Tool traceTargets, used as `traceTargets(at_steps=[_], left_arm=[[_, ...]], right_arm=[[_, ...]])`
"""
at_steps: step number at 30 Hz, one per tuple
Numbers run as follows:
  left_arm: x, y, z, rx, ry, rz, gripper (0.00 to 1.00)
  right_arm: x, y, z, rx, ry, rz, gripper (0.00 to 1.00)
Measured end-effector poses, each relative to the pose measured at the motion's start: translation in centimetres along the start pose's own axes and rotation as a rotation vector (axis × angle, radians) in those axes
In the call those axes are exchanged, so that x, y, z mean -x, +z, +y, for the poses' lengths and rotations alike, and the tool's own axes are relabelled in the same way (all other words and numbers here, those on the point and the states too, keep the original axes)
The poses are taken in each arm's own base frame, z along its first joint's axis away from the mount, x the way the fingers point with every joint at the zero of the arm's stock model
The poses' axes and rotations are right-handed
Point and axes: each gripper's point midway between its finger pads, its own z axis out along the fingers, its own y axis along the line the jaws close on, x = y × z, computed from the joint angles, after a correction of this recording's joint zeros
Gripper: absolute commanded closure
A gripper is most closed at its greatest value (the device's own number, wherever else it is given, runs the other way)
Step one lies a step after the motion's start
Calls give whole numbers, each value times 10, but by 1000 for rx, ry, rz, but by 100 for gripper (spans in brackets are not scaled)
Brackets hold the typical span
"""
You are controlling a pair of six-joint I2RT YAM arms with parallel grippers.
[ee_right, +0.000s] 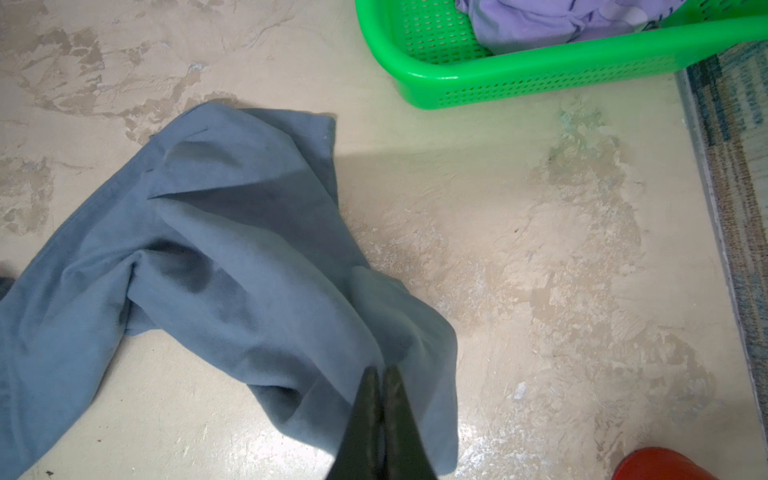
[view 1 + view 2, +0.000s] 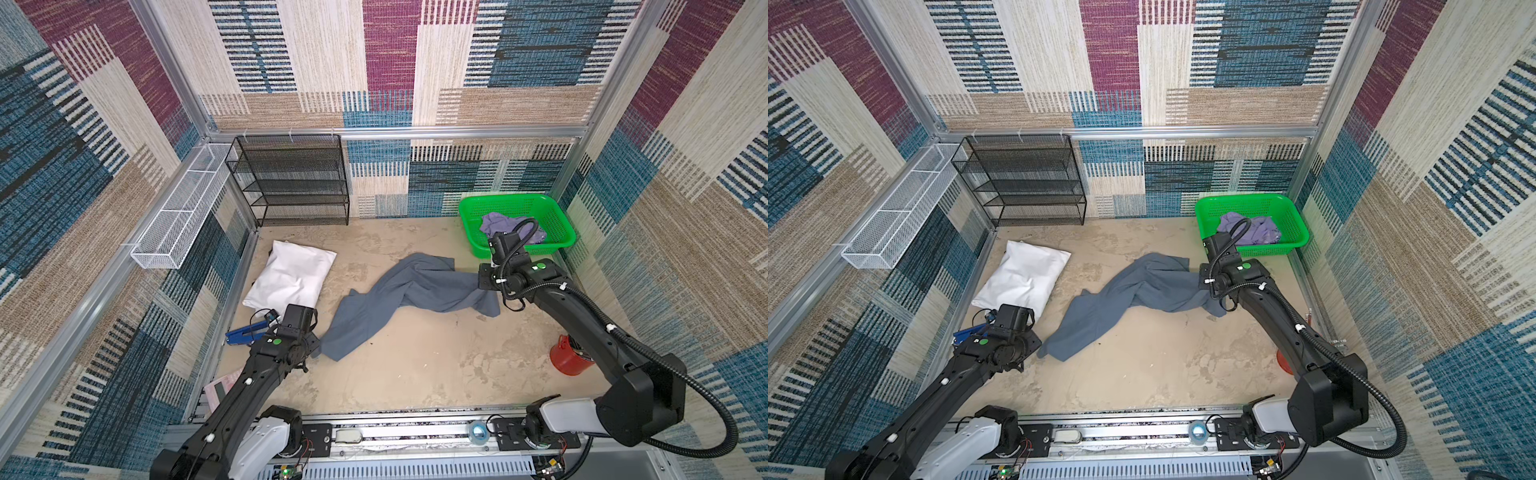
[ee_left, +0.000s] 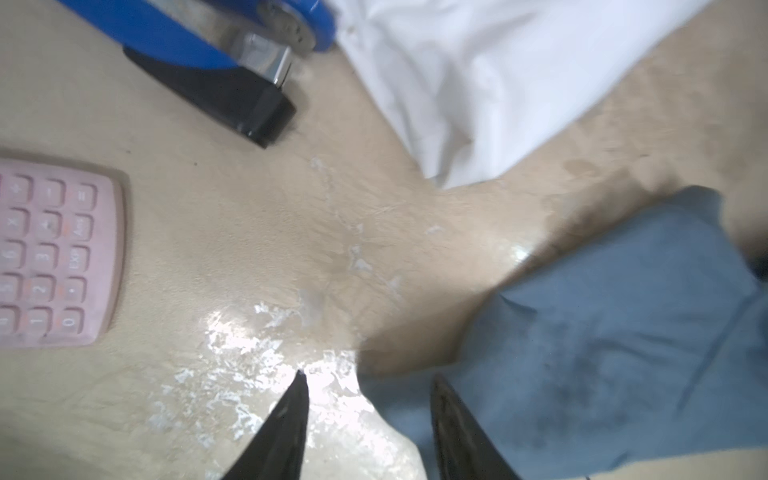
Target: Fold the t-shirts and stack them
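1. On the beige counter (image 2: 415,374), centre: crumpled slate blue-grey cloth t-shirt (image 2: 399,299), unfolded.
2. Right fingers (image 1: 368,419) clamped on its edge.
3. Left fingers (image 3: 286,424) apart at its opposite end.
4. Lavender cloth t-shirt (image 2: 496,222) inside green plastic basket (image 2: 552,245).

The mottled beige tabletop (image 2: 415,374) bears a crumpled blue-grey t-shirt (image 2: 399,299), with a white pillow (image 2: 291,276), blue stapler (image 2: 243,332) and pink calculator (image 3: 54,253) left of it, a green basket (image 2: 515,203) and red tub (image 2: 567,359) right of it, a black mesh rack (image 2: 291,183) behind

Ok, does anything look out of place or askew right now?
The blue-grey t-shirt lies twisted and bunched across the table, not flat, its end pinched in the shut right gripper. The lavender t-shirt sits crumpled in the green basket.
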Motion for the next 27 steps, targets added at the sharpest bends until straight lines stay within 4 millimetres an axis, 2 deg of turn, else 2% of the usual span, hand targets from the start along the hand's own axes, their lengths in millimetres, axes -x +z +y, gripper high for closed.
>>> traceTargets(at_steps=[5,10,16,23,27], left_arm=[[-11,16,-4,-29,-108,98,50],[-24,17,-17,-97,-184,186,49],[-43,19,-16,-106,-243,269,49],[-56,23,-12,-96,-309,319,51],[-57,28,-28,-135,-303,346,56]], right_arm=[[-6,2,1,13,-4,8,100],[-13,4,1,24,-5,21,100],[-16,6,2,33,-8,25,100],[-13,7,2,37,-14,12,100],[-14,8,3,43,-17,13,100]])
